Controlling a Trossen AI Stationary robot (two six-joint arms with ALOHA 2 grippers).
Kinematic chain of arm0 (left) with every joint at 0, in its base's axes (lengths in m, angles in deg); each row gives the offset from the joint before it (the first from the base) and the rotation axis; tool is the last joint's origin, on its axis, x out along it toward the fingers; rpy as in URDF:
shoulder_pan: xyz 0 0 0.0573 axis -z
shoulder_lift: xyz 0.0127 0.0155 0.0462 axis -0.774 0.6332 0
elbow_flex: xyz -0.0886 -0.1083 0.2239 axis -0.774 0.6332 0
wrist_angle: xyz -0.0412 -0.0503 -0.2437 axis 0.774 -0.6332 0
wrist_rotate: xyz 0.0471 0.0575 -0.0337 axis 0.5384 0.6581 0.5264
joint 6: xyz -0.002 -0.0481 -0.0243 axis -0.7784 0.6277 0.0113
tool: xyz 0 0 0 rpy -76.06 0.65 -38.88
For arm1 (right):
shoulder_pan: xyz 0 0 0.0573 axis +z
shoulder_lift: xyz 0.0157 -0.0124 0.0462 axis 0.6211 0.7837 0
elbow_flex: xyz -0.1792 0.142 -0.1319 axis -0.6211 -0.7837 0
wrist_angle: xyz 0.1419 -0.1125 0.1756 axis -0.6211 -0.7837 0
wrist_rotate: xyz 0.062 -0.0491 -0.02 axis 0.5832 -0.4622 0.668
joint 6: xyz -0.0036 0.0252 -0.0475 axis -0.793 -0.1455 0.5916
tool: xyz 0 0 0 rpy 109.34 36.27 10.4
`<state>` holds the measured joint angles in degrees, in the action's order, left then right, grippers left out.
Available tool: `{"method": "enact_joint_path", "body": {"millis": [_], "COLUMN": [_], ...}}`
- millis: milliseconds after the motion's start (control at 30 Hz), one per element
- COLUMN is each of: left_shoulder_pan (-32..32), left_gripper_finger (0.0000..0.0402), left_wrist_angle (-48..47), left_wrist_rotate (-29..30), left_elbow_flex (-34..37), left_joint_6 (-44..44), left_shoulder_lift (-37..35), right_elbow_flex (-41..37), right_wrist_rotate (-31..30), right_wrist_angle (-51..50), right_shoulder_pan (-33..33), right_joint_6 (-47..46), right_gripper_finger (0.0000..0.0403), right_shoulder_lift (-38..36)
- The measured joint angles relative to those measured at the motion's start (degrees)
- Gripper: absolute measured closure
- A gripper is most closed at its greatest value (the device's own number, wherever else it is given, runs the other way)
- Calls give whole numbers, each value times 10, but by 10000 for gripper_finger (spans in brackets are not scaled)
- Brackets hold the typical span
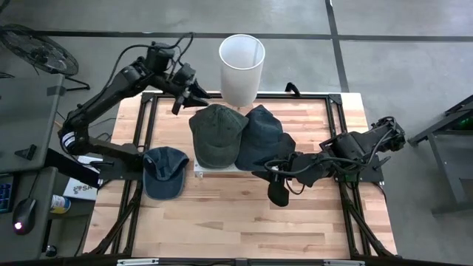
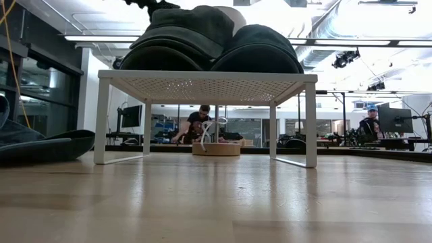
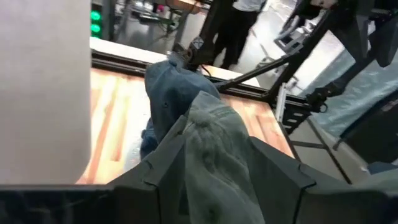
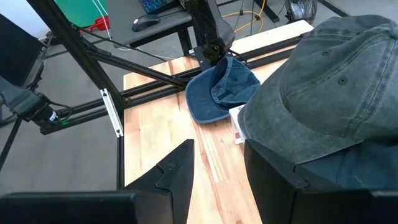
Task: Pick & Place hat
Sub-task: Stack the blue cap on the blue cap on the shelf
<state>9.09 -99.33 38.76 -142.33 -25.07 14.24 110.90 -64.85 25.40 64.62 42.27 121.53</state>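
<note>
**Green hat down on the rack, left fingers letting go**

Closest to the left wrist lens, your left gripper (image 3: 217, 177) has its fingers partly spread at the green hat (image 1: 217, 131), whose back edge sits between them. I read this as the release: the hat lies on the white rack (image 2: 202, 82), touching the dark blue hat (image 1: 261, 139) at its 3 o'clock.

From above, the left arm reaches from the table's 9 o'clock side up to about 11 o'clock, wrist bent so the gripper points down and inward at the hat's far rim, just beside the white bin (image 1: 241, 66) at 12 o'clock.

Your next move, as I judge it, is to back straight off toward 11 o'clock without dragging the fabric, then swing to the light blue hat (image 1: 164, 170), which lies on the bare table at 8 o'clock of the rack.

Your right gripper (image 4: 217, 180) waits high at the rack's 4 o'clock, pointed toward 9 o'clock, fingers partly apart. Its fingers hover clear of the dark blue hat.
</note>
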Motion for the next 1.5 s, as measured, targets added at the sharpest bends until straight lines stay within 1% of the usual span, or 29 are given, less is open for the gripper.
{"method": "enact_joint_path", "body": {"millis": [133, 300, 467, 567, 667, 767, 900, 1000, 1133, 1300, 1400, 1500], "left_shoulder_pan": [0, 0, 5, 32, 70, 115, 173, 211, 260, 327, 377, 431], "left_gripper_finger": [233, 232, 232, 232, 232, 232, 232, 232, 232, 232, 232, 232], "left_wrist_angle": [-59, -193, -319, -373, -398, -400, -411, -413, -425, -415, -396, -383], "left_wrist_rotate": [48, 135, 179, 212, 257, 299, 360, 388, 417, 423, 425, 447], "left_elbow_flex": [-29, -57, -58, -58, -57, -48, -25, 4, 57, 132, 169, 194], "left_joint_6": [2, 3, 7, 40, 96, 162, 272, 360, 456, 562, 635, 707], "left_shoulder_lift": [-34, -81, -138, -165, -192, -212, -234, -248, -254, -251, -246, -239], "right_elbow_flex": [0, 0, 0, 0, 0, 0, 0, 0, 0, 0, 0, 0], "right_wrist_rotate": [0, 2, 5, 7, 6, 6, 5, 10, 24, 45, 57, 65], "right_wrist_angle": [0, -12, -25, -28, -31, -37, -45, -53, -69, -97, -115, -125], "right_shoulder_pan": [0, 0, 0, 0, -2, -9, -24, -36, -49, -63, -70, -76], "right_joint_6": [0, 0, 3, 18, 23, 21, 15, 3, 2, -2, -2, -2], "right_gripper_finger": [269, 269, 269, 269, 269, 269, 269, 269, 269, 269, 269, 269], "right_shoulder_lift": [0, 0, 0, 0, 0, 0, 0, 0, 0, 0, 0, 0]}}
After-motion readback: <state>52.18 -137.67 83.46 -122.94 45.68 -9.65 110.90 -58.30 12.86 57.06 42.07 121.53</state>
